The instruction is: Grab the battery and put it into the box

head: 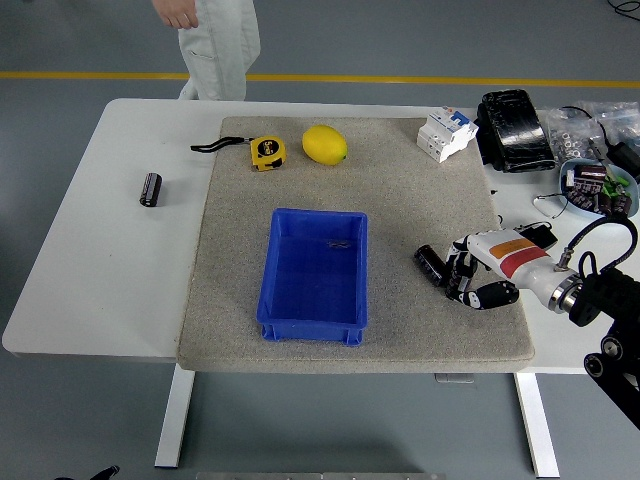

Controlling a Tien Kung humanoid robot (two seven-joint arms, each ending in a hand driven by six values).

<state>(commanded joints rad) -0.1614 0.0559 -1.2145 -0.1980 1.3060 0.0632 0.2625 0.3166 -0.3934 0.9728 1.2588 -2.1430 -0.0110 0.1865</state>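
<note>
On a white bench (110, 270) over grey floor (330, 40), the right hand (478, 275), fingers apart, touches the battery (431, 265) at the grey mat's (400, 200) four o'clock.

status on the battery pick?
Right robot hand at the battery, fingers curled, grasp not confirmed. Battery on the mat, right of the blue box. Small grey item in the box, path clear. Left hand out of view.

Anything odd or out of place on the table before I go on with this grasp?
One stray: a second black battery lies alone on the bare white table, off the mat. The blue box sits upright; nothing looks spilled.
</note>
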